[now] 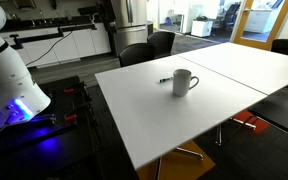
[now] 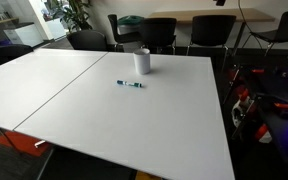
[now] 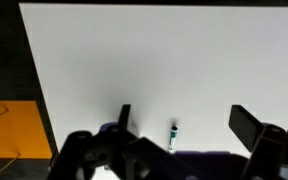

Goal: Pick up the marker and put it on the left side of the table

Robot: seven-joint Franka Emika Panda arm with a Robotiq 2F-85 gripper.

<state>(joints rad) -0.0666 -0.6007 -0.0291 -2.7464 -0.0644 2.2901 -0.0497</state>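
Observation:
The marker (image 2: 131, 84) is a thin dark stick with a bluish-green part. It lies flat on the white table (image 2: 104, 120), just in front of the white mug (image 2: 142, 62). In an exterior view it shows as a small dark mark (image 1: 164, 80) beside the mug (image 1: 184, 82). In the wrist view the marker (image 3: 173, 137) lies on the white tabletop (image 3: 134, 60), between my two dark fingers and well below them. My gripper (image 3: 184, 113) is open and empty, high above the table. The gripper shows near the top of one exterior view.
A second white table (image 2: 34, 75) abuts this one along a seam. Black chairs (image 2: 159, 32) stand at the far edge and others (image 1: 149, 48) at the back. The robot's white base (image 1: 9, 75) stands off the table's end. An orange floor patch (image 3: 9, 125) lies past the table edge.

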